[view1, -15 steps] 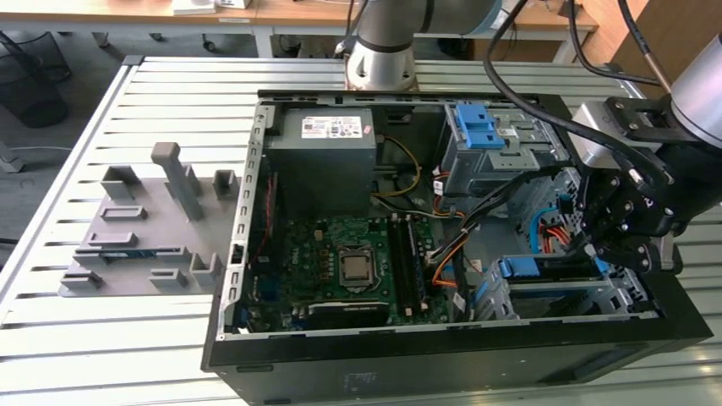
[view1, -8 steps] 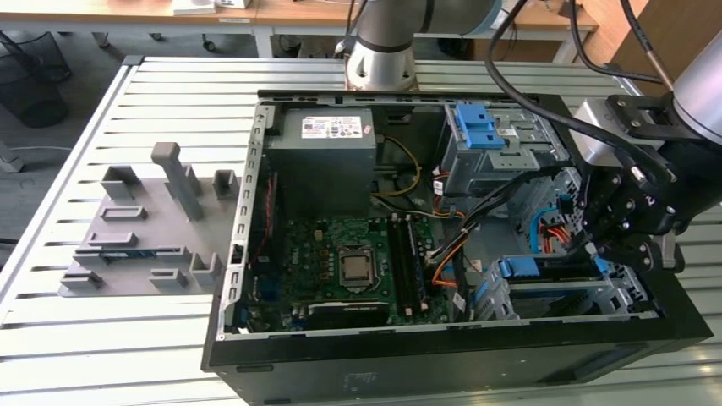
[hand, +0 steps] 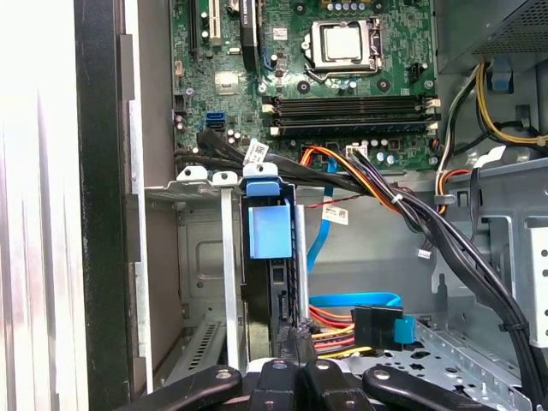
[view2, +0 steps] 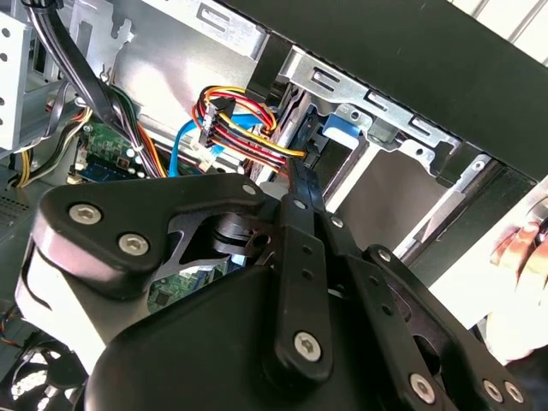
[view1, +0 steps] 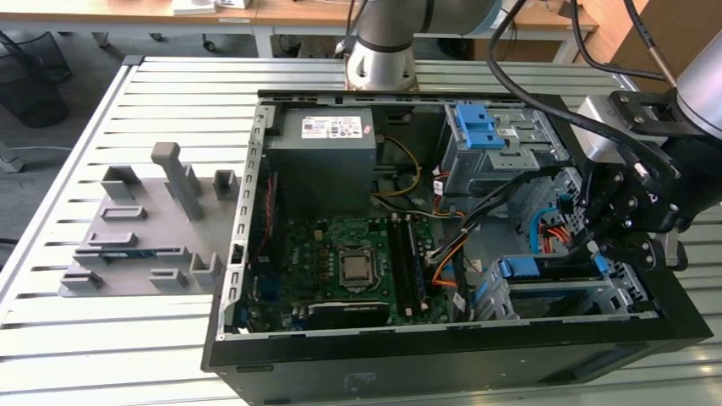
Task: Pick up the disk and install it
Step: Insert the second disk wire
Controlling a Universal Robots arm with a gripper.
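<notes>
Open computer case (view1: 451, 355) on the slatted desk (view1: 68, 355). The disk (hand: 277, 295) stands on edge in the drive bay (hand: 201, 257) at the case corner nearest the arm. In the first wrist view you see its blue carrier bracket (hand: 263, 224) end-on, with the dark drive edge below it. In the exterior view the same bracket (view1: 530, 269) shows as a blue bar across the bay.

The end effector (hand: 291, 341) hangs over the disk's exposed end with its fingertips drawn together and nothing visible between them. In the second wrist view the closed tip (view2: 300, 178) points into the bay beside the bundle of coloured wires (view2: 244, 128). Whether it touches the drive cannot be told.

Handling, as a judgement: treat the disk as a dense, rigid metal block, heavy for its size, smooth on its faces and sensitive to knocks. Its plastic bracket will flex. Hold it across the flat metal faces or the stiff long edges of the bracket, not by the thin blue tab. Keep clear of the connector end and the black cable loom (hand: 411, 210) that crosses just beside the bay.
</notes>
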